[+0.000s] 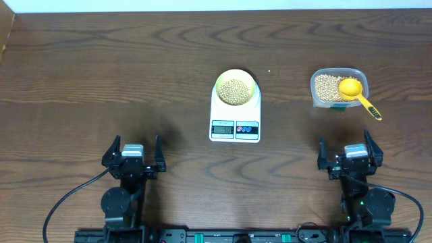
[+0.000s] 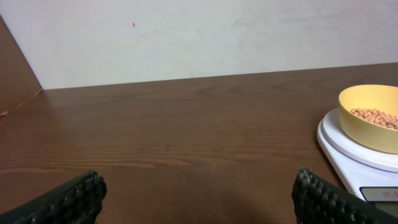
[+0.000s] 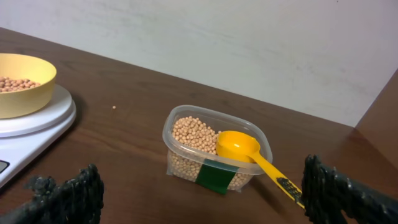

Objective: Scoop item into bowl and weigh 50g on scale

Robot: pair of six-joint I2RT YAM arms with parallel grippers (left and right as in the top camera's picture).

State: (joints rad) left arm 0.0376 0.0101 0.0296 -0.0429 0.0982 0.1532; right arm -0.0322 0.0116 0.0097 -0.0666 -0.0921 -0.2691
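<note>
On the scale [image 1: 234,115], bowl [image 1: 218,88] of beans [image 1: 235,92], tub [image 3: 186,168] holding beans, scoop [image 1: 350,88]

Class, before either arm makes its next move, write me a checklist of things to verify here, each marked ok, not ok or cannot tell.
1. Bowl sits squarely on scale: ok.
2. Beans in bowl: ok.
3. Display shows the target weight: cannot tell, digits too small.
4. Scoop rests in tub, handle sticking out over its rim: ok.
5. Left gripper and right gripper open and empty: ok.
</note>
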